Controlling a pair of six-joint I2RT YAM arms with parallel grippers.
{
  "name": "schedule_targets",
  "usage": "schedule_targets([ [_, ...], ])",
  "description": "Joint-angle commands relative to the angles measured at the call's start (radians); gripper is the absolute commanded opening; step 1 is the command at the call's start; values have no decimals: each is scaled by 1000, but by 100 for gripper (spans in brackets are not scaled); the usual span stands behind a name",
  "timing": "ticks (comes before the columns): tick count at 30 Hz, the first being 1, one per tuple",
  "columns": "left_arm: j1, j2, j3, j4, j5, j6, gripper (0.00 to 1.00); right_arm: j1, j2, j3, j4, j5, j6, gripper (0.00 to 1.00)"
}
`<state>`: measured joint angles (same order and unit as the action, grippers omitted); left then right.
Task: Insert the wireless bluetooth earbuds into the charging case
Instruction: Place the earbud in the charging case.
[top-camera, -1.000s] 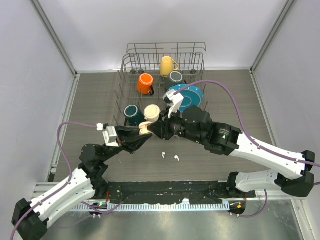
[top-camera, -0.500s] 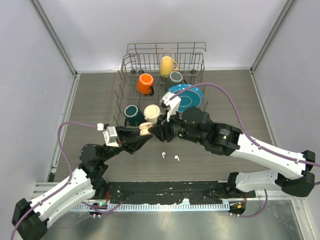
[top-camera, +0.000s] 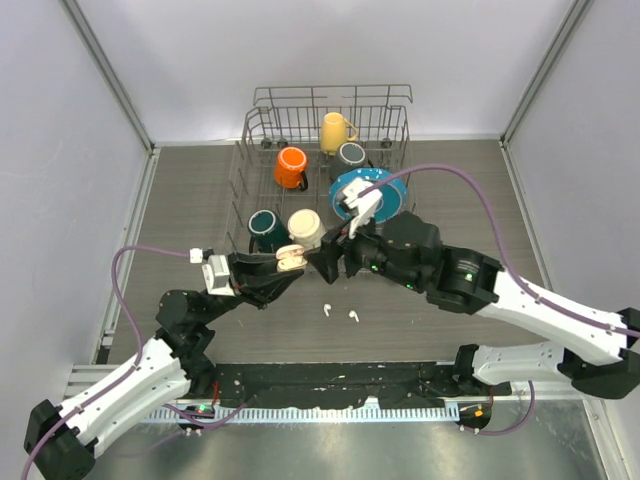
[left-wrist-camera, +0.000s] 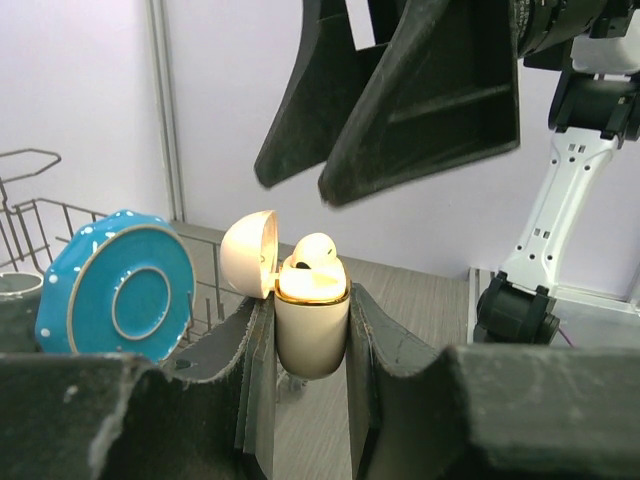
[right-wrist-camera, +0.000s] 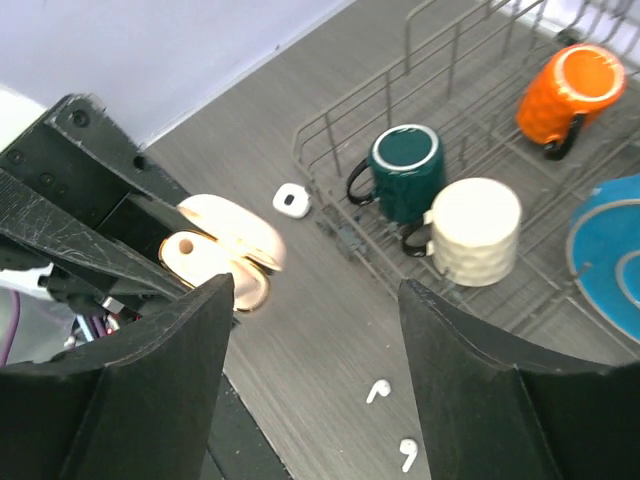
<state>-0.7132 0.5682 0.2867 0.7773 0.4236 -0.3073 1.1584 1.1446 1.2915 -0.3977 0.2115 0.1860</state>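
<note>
Pinching one of the two loose earbuds (top-camera: 326, 310) on the table (top-camera: 190, 200) nearest me comes next, I judge, by its stem. Beyond them my left gripper (left-wrist-camera: 310, 312) clamps the open charging case (left-wrist-camera: 312, 345), one seated bud (left-wrist-camera: 313, 252) inside; my right gripper (right-wrist-camera: 315, 300), jaws apart and empty, should lift straight clear.

I work inside a pale box. A plain back wall (top-camera: 320, 50) stands ahead of me, with a left wall (top-camera: 50, 200) and a right wall (top-camera: 590, 150) of the same dull lavender-white. Metal corner posts (top-camera: 105, 70) join them. Under me lies a tabletop (top-camera: 190, 200) of grey wood-grain planks. A brushed metal sheet (top-camera: 330, 450) along my near edge catches a bright glare. The light is soft and even, the shadows faint.
</note>
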Motion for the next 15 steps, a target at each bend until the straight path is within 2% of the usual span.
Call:
schedule_targets([
  [1, 0, -25, 3, 79, 6, 10, 0, -6, -150, -14, 63, 124, 35, 76],
  [5, 1, -42, -4, 65, -8, 20, 0, -8, -230, -85, 45, 329, 131, 80],
  [6, 0, -44, -6, 63, -9, 20, 0, -17, -249, -99, 19, 499, 171, 80],
  [7, 0, -45, -6, 62, -11, 20, 0, -26, -279, -112, -18, 572, 222, 82],
  [9, 0, -51, -6, 54, -11, 22, 0, -67, -299, -120, -198, 723, 409, 82],
  [12, 1, -53, -7, 45, -11, 22, 0, -222, -312, -98, -482, 729, 660, 82],
  [15, 0, -51, -9, 45, -9, 23, 0, -409, -286, -129, -592, 608, 676, 82],
])
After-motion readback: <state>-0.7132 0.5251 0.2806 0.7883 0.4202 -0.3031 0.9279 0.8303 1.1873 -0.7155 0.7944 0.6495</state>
